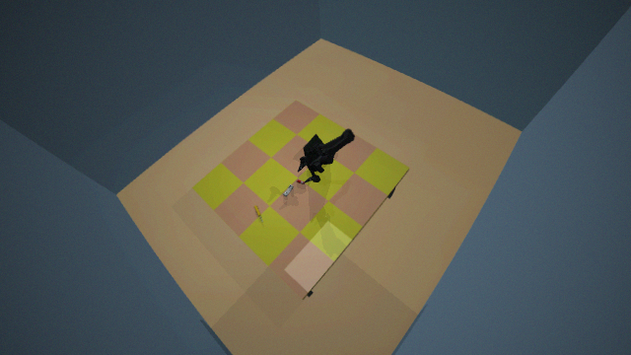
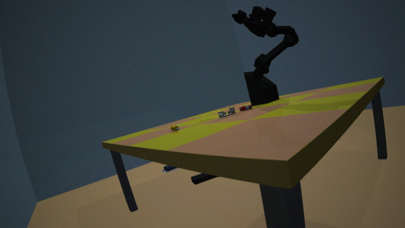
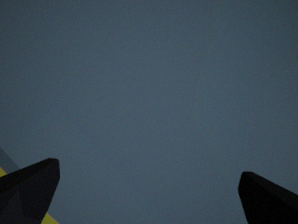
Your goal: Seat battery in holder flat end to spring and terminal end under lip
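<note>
The battery (image 1: 299, 181) (image 2: 243, 108), red with a pale band, lies on its side on the table, outside the holder and between it and the arm's base. In the top view a finger partly covers it. The small grey holder (image 1: 288, 190) (image 2: 228, 114) stands on the table with raised ends and nothing visible in it. Its spring and lip are too small to tell apart. My gripper (image 1: 302, 177) (image 2: 236, 16) (image 3: 150, 175) is open and empty, high above the table. The wrist view shows neither battery nor holder.
A small yellow object with a thin grey tip (image 1: 257, 211) (image 2: 174, 128) lies on the table on the holder's far side from the arm's base. The checkered table (image 1: 276, 242) (image 2: 221, 136) has an open edge. The black arm base (image 2: 262, 90) stands behind the battery.
</note>
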You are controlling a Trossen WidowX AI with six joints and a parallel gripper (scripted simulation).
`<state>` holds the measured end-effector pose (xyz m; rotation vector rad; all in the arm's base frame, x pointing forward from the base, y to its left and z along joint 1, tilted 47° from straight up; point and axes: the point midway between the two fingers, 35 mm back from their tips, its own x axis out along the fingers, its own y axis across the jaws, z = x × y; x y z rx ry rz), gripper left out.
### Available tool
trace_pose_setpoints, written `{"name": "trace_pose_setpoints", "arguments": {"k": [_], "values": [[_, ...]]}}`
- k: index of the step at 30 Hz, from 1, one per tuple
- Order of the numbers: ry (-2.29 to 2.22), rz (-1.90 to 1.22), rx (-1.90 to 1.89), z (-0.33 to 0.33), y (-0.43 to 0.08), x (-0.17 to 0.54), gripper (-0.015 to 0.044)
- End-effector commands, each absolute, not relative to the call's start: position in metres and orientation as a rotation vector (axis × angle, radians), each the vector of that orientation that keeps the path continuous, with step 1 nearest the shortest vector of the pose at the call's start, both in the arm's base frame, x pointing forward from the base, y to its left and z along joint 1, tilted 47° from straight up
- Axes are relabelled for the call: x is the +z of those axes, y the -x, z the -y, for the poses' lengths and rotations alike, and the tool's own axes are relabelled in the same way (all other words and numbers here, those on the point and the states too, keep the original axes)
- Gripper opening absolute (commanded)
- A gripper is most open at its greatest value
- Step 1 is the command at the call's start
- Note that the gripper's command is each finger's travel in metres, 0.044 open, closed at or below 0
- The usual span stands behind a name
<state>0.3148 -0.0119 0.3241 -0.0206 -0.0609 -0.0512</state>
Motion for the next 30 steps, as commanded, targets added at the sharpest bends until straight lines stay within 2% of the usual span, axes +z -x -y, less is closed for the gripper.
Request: {"name": "trace_pose_setpoints", "arguments": {"k": [1, 6, 7, 13, 18, 23, 30], "values": [[0.012, 0.047, -0.044, 0.011, -0.317, 0.32, 0.0374], [-0.243, -0.325, 0.089, -0.013, -0.347, 0.222, 0.0242], [-0.293, -0.393, 0.103, -0.018, -0.348, 0.205, 0.0231], [-0.707, -0.928, 0.108, -0.05, -0.328, 0.085, 0.0231], [-1.086, -1.387, -0.042, -0.076, -0.279, 0.012, 0.0231], [-1.448, -1.806, -0.341, -0.099, -0.221, -0.027, 0.0231], [-1.495, -1.858, -0.394, -0.102, -0.213, -0.03, 0.0231]]}}
